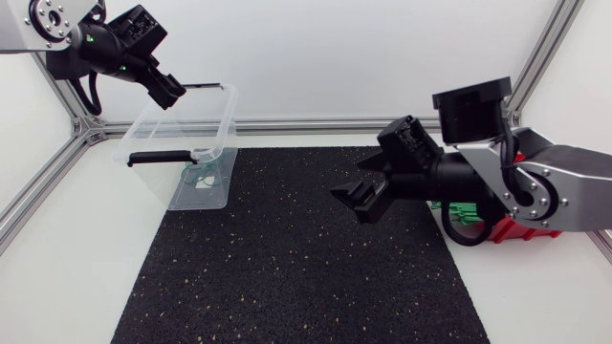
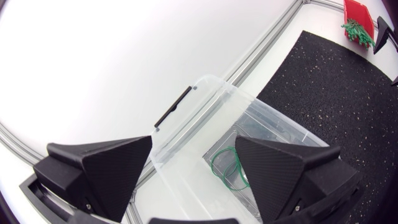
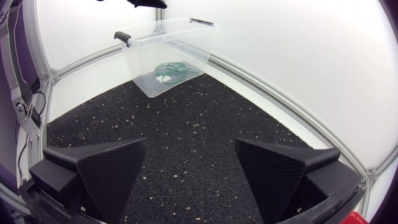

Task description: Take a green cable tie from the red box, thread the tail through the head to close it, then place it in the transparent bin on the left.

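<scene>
My left gripper [image 1: 168,92] hangs open over the far rim of the transparent bin [image 1: 222,143], nothing between its fingers. In the left wrist view the gripper [image 2: 193,171] looks slantwise down into the bin [image 2: 186,140], where a closed green cable tie loop [image 2: 227,168] lies on the floor. The loop also shows in the head view [image 1: 201,178] and the right wrist view [image 3: 173,71]. My right gripper [image 1: 364,201] stands open and empty above the mat, left of the red box [image 1: 524,230] with its green cable ties [image 1: 461,212].
A black speckled mat [image 1: 296,268] covers the table's middle; the bin stands at its far left corner. An aluminium frame rail [image 1: 316,124] runs along the back. The bin has black handles [image 1: 158,156] on its ends.
</scene>
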You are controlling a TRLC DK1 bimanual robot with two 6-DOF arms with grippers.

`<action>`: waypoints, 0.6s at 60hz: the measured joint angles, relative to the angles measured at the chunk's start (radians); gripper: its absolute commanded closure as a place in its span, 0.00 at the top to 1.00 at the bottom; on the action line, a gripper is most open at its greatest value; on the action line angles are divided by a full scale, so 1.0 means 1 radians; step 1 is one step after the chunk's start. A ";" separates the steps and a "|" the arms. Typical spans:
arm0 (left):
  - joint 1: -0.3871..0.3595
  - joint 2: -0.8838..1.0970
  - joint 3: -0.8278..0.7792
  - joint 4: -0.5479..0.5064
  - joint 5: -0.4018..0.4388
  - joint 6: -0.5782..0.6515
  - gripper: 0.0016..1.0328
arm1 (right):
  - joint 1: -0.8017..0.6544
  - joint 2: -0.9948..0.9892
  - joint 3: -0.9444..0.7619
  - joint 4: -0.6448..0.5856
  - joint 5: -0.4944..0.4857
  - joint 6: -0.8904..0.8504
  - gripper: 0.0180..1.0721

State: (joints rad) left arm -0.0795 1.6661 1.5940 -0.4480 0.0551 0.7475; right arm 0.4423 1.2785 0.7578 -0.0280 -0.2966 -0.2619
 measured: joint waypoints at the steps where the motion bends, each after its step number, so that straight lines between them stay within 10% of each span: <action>1: 0.000 -0.007 -0.003 0.005 -0.005 -0.007 0.96 | -0.006 -0.005 0.000 0.000 0.000 -0.002 0.96; 36: 0.005 -0.505 -0.610 0.441 -0.042 -0.196 0.96 | -0.262 -0.279 -0.160 0.014 0.010 -0.066 0.96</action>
State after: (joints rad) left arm -0.0750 1.1606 0.9844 -0.0071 0.0135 0.5514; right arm 0.1799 0.9997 0.5980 -0.0139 -0.2867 -0.3279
